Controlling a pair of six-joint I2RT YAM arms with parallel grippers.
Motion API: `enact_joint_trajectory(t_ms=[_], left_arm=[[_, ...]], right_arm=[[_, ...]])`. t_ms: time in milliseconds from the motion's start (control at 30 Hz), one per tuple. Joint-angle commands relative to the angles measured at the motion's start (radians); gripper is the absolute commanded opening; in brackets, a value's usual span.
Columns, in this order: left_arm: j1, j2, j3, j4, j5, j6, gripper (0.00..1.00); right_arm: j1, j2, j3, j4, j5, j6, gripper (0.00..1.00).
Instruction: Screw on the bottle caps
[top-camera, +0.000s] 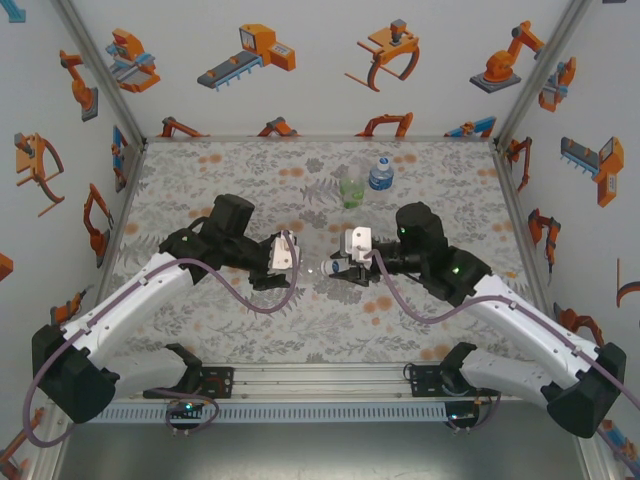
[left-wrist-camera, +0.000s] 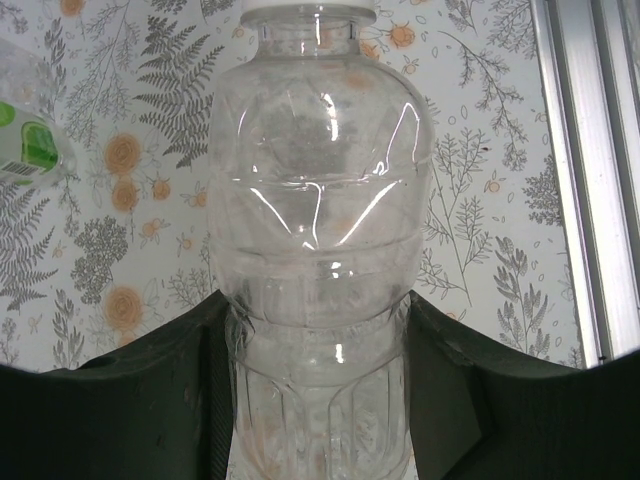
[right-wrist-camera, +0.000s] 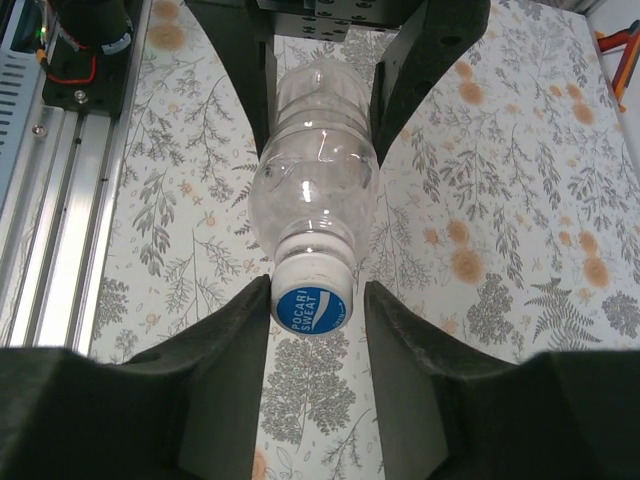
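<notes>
Pinching light, likely crushable plain bottle (left-wrist-camera: 320, 200) by ribbed lower body in left pincer (left-wrist-camera: 316, 325), small slick cap (right-wrist-camera: 311, 308) in right pincer (right-wrist-camera: 313, 290).

The left arm (top-camera: 130, 300) and right arm (top-camera: 520, 320) share one build: smooth white shells on the long links, with black housings at the joints and bases. A mauve cable (top-camera: 240, 300) loops beside each arm. Green lights (top-camera: 455, 268) glow on the right arm's black joints. A white camera box (top-camera: 283, 250) sits behind the left pincer (top-camera: 300, 265) and the right pincer (top-camera: 338, 268), whose broad matt-black fingers (right-wrist-camera: 225, 340) curve inward. Black brackets (top-camera: 200, 380) fix both arms to a silver rail (top-camera: 320, 378) at the desk's near edge.
</notes>
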Motion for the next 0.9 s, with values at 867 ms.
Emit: enact_joint_trajectory(t_ms=[867], left_arm=[[-0.004, 0.009, 0.024, -0.017, 0.031, 0.012, 0.0]], right_arm=[[-0.002, 0.055, -0.289, 0.46, 0.31, 1.996, 0.0]])
